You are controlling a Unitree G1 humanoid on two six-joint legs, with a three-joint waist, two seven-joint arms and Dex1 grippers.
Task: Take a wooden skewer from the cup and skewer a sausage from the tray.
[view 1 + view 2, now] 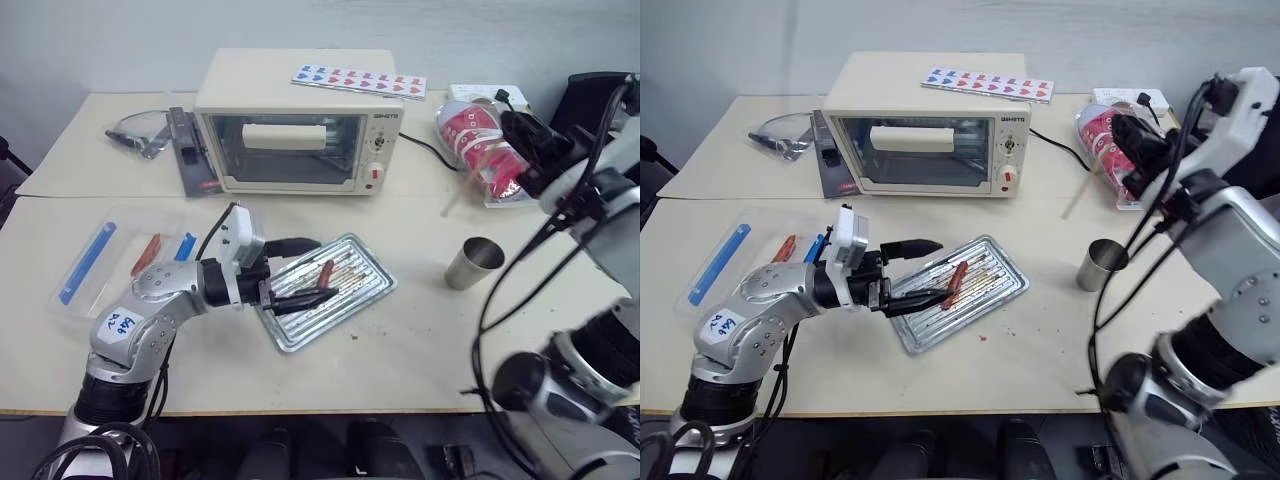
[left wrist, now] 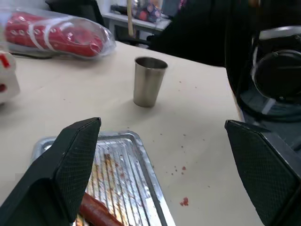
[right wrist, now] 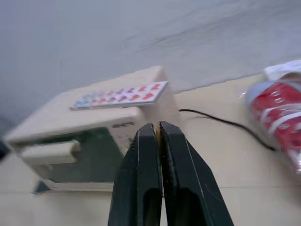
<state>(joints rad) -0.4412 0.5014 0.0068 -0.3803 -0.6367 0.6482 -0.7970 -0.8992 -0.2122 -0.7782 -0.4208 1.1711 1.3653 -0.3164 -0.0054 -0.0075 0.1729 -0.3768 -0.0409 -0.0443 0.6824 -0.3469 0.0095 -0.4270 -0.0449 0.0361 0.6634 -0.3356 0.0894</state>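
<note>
The silver tray (image 1: 362, 300) lies in the middle of the table with a reddish-brown sausage (image 1: 326, 272) on its ribbed bottom. My left gripper (image 1: 325, 268) hovers level over the tray's left part, open, one finger on each side of the sausage's near end. The steel cup (image 1: 473, 263) stands upright to the right of the tray. Higher up and behind the cup, my right gripper (image 1: 1128, 132) is shut on the wooden skewer (image 1: 462, 183), which slants down and left from the fingers. The right wrist view has its fingers (image 3: 146, 155) pressed together.
A cream toaster oven (image 1: 295, 125) with a sticker sheet (image 1: 360, 80) on top stands behind the tray. A clear bag of red-and-white packets (image 1: 478, 140) lies at the back right. A clear box with blue strips (image 1: 88, 262) and a second sausage (image 1: 148, 253) lies at the left.
</note>
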